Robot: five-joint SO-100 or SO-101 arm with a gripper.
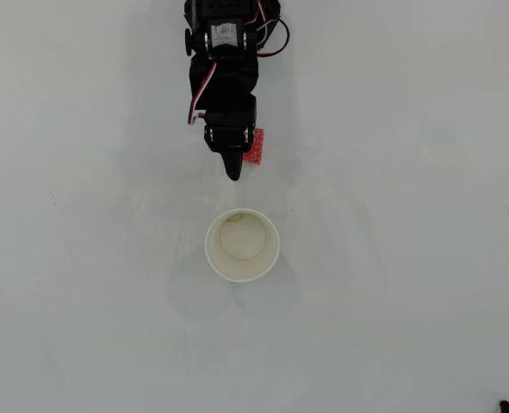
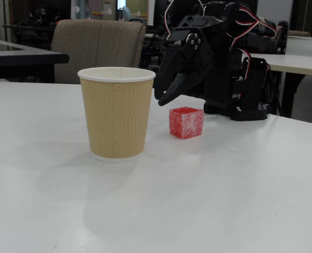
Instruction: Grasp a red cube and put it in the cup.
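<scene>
Overhead view looks straight down; fixed view sits low, close, sharing the cup.

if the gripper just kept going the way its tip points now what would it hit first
Probably the cup. In the overhead view the gripper points straight at its rim, and the red cube sits off to the side. In the fixed view the tip angles downward, so it might meet the table first.

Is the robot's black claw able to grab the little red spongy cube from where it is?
Probably yes. The black gripper hangs just above and beside the small red speckled cube, not touching it. Nothing lies between them, and the tan paper cup stands apart in front, out of the way.
</scene>
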